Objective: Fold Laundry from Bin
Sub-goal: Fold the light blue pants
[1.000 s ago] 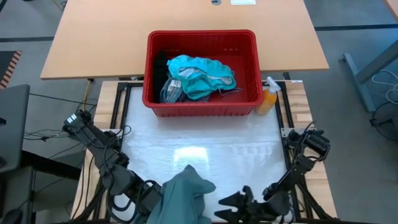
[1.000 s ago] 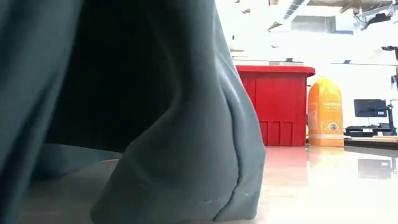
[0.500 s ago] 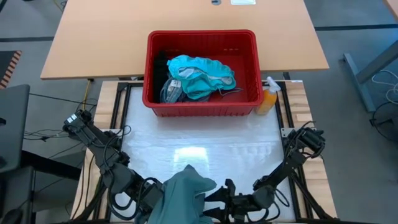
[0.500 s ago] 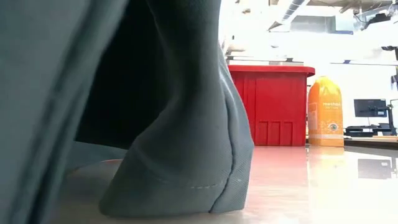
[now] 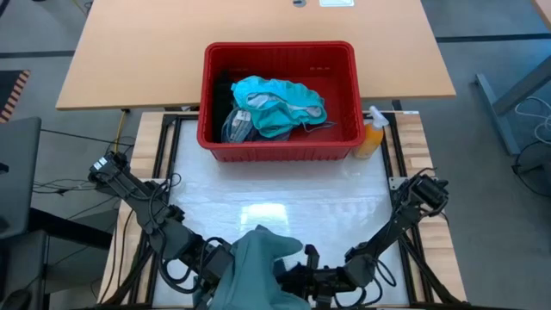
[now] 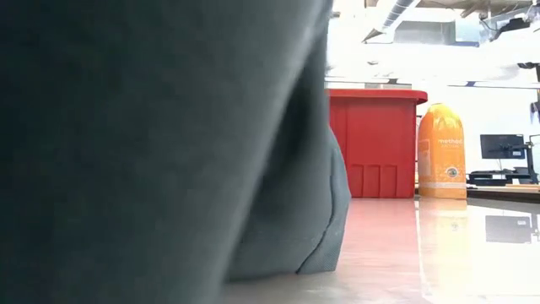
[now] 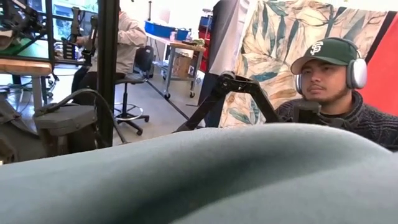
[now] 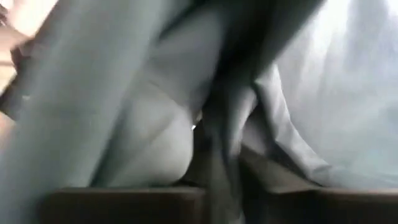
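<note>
While the white surface lies bare across the middle of the high view, from the red bin down to the bottom edge, the only cloth on it is the grey-green garment, bunched at bottom centre and running out of the frame's lower edge. Above the bin, a tan tabletop fills the upper part of the frame, with grey floor showing beyond it on both sides.

The bin sits at upper centre, straddling the line where the white surface meets the tan tabletop. Inside it lie a bright teal garment and a black one against its left wall. An orange spray bottle stands just beside the bin's lower right corner; in the low view its label reads "method".

The left gripper is at the garment's left side at bottom centre, its fingers hidden by cloth, so I cannot tell how they stand. The right gripper is at the garment's right side, its fingers lost against the cloth, and whether they pinch it I cannot tell either.

In the low view the garment blocks the left two thirds of the frame. In the left wrist view a person in headphones and a green cap sits beyond the cloth.
</note>
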Controlling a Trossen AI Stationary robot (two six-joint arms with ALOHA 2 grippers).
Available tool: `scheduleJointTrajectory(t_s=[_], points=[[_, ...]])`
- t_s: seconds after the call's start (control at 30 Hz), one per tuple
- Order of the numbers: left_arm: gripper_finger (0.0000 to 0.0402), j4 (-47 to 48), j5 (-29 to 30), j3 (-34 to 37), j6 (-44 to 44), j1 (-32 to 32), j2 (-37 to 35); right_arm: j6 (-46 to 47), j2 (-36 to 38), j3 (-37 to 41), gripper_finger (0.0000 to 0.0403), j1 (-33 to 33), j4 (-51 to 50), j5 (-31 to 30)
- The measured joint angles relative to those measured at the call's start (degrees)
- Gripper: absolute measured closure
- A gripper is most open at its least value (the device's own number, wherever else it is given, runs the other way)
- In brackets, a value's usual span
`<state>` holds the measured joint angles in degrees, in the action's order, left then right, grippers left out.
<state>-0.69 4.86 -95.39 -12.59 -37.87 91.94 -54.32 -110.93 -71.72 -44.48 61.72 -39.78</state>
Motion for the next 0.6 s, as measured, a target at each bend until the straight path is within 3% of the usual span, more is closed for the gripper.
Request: scheduleJointTrajectory(t_s=[0.07,0.23,0.33,0.47,0.6], points=[[0.0319,0.1,0.0,0.0,0.4,-0.1,0.0,-5.0,0.4,0.0,0.0377,-1.4,0.6,-3.9],[0.0319,0.1,-0.1,0.0,0.9,-1.1,0.0,-15.4,6.4,0.0,0.0377,-6.1,1.8,-13.4],[0.0319,0.1,0.0,0.0,1.0,-1.9,0.0,-17.0,11.9,3.1,0.0377,-8.6,1.8,-16.0],[0.0319,0.0,2.7,0.0,2.5,-2.6,0.0,-10.1,20.3,9.8,0.0377,-9.5,-2.8,-16.7],[0.0319,-2.4,9.1,0.0,4.8,-2.3,0.0,4.4,27.7,14.8,0.0377,-8.1,-11.0,-11.4]])
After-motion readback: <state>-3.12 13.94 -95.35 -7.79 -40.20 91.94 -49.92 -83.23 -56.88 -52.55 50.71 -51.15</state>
